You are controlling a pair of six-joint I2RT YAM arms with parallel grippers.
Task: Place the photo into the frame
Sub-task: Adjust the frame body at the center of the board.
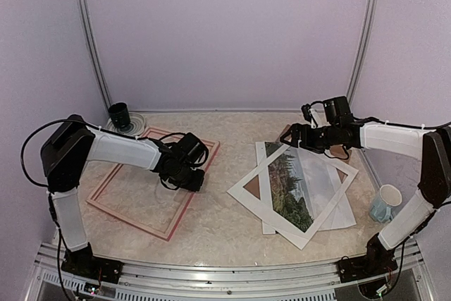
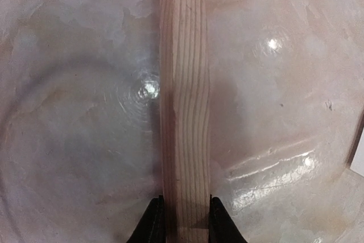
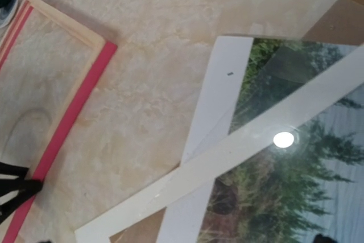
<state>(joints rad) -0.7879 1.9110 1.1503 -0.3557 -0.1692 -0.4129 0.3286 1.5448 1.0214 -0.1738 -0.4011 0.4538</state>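
Left pincer (image 2: 186, 220) pinches the frame (image 2: 183, 83) by its pale wood rail — right pincer (image 1: 294, 135) hangs spread near the photo (image 1: 304, 185).

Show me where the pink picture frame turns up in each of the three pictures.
Top external: the frame lies flat left of centre, under the left tool.
Left wrist: its pale wood rail runs up the middle, between that tool's fingertips.
Right wrist: one pink-edged corner at the left edge.
Shared landmark: the marbled table under it in all three.
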